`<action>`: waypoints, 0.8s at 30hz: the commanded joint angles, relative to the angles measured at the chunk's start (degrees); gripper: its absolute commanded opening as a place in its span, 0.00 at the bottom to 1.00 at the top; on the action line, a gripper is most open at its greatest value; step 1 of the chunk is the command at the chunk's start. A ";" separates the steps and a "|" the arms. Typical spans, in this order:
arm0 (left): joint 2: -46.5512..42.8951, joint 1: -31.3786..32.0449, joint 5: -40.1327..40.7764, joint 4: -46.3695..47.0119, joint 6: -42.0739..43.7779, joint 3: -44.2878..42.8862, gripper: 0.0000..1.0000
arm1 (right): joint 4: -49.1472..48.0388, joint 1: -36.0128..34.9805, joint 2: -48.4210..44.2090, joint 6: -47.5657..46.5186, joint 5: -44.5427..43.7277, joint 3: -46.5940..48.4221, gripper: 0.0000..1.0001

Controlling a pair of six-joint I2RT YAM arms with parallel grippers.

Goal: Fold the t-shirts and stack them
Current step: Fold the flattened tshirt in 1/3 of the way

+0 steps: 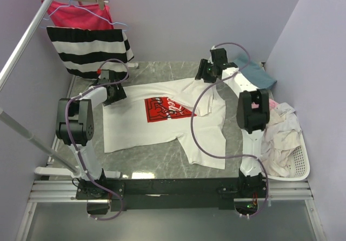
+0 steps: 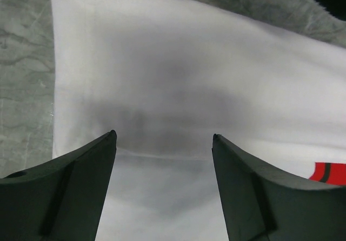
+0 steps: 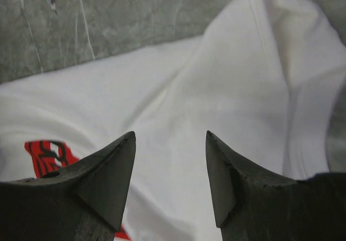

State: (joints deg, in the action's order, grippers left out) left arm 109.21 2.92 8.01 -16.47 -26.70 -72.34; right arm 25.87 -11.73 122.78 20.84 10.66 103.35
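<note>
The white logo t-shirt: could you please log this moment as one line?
white t-shirt: spread on table, logo up | left gripper: open over it | right gripper: open over it

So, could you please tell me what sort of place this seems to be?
Probably a test booth staged as a laundry corner: a clothes rail with hung garments, a basket of crumpled shirts, and a white t-shirt spread on a marble-look table.

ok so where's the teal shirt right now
In the top view the teal shirt lies at the far right corner of the table, beside the right arm and beyond the basket of pale shirts.
</note>
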 commanded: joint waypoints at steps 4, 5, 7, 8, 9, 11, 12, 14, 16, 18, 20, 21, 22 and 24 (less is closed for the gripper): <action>0.30 -1.68 1.13 -1.19 -0.55 -1.31 0.77 | 4.70 1.00 14.32 2.62 9.12 15.73 0.62; 1.17 -1.86 1.13 -1.63 -0.46 -1.58 0.76 | 5.15 1.26 14.85 2.80 9.29 16.44 0.62; 2.32 -2.12 1.22 -2.51 -0.28 -2.28 0.77 | 6.29 1.35 15.91 3.77 5.97 16.88 0.62; 2.85 -2.39 1.13 -2.86 -0.11 -2.63 0.77 | 7.17 1.96 16.26 3.77 4.83 18.28 0.62; 3.46 -2.56 0.87 -3.65 0.15 -3.42 0.77 | 8.31 2.32 17.57 4.38 3.42 19.33 0.62; 5.48 -2.83 0.95 -4.97 0.94 -4.39 0.77 | 11.65 3.28 19.07 5.00 -0.45 22.84 0.62; 6.19 -2.83 1.30 -6.28 1.38 -5.26 0.77 | 12.71 4.51 20.73 5.70 -1.42 23.99 0.62; 8.56 -4.41 2.10 -7.26 2.44 -6.23 0.77 | 15.35 6.01 22.23 6.14 -3.45 26.80 0.62; 10.92 -5.02 2.45 -8.57 3.31 -7.64 0.76 | 16.66 8.29 23.38 6.75 -3.89 27.43 0.62; 12.34 -5.29 3.67 -9.72 3.76 -9.13 0.75 | 17.11 9.70 23.38 7.11 -4.15 27.34 0.62; 14.18 -5.38 5.34 -11.21 4.37 -10.36 0.74 | 17.46 11.19 23.12 7.11 -3.02 26.91 0.62; 14.71 -5.38 5.78 -11.56 4.46 -11.24 0.74 | 17.64 11.37 23.03 6.93 -3.18 27.08 0.62; 14.98 -5.38 6.31 -11.74 4.81 -11.42 0.73 | 18.60 11.46 23.03 6.76 -3.62 27.43 0.62; 14.81 -5.38 7.54 -11.92 4.72 -11.51 0.73 | 18.69 11.46 22.33 6.32 -5.28 26.99 0.62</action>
State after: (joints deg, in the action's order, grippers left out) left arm 119.55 -1.17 12.19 -22.59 -23.22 -84.93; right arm 40.71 -0.84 144.79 27.59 9.61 129.45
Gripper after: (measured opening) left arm 0.732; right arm 0.620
